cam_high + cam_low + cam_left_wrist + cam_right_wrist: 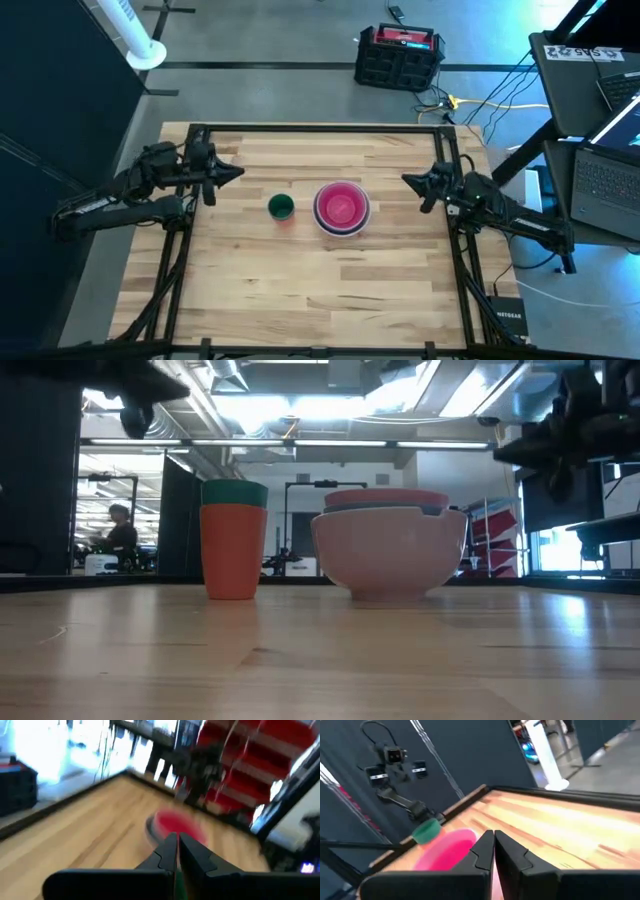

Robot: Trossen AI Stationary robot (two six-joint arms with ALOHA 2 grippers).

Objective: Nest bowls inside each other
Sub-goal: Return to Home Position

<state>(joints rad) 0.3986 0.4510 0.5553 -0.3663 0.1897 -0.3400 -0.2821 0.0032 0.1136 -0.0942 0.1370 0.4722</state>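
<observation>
Bowls look finished: one bowl stack (390, 545) stands near the middle of the table (330, 290), and the high view shows no loose bowl anywhere on the wood. Magenta bowl (341, 206) is the innermost, facing up. Judgement: nesting is done, and only parking the arms is left, if that.

Counts:
- Bowl stacks: one. The low view shows a pale outer bowl (390, 565), a bluish rim (433, 509) just above it and a pink rim (385, 497) on top. That makes at least three layers; I cannot tell the full number from these views.
- Cups: two, in one pile just beside the stack on the left arm's side and not touching it. The green cup (235, 493) sits in the orange cup (233, 550).
- Grippers: two.

Left gripper (238, 172) hangs at its side of the table, well apart from the cups. Its fingers are pressed together on nothing, as the left wrist view (177, 837) shows. Right gripper (406, 180) is on the opposite side, well apart from the stack, fingers likewise closed and empty (493, 834).
</observation>
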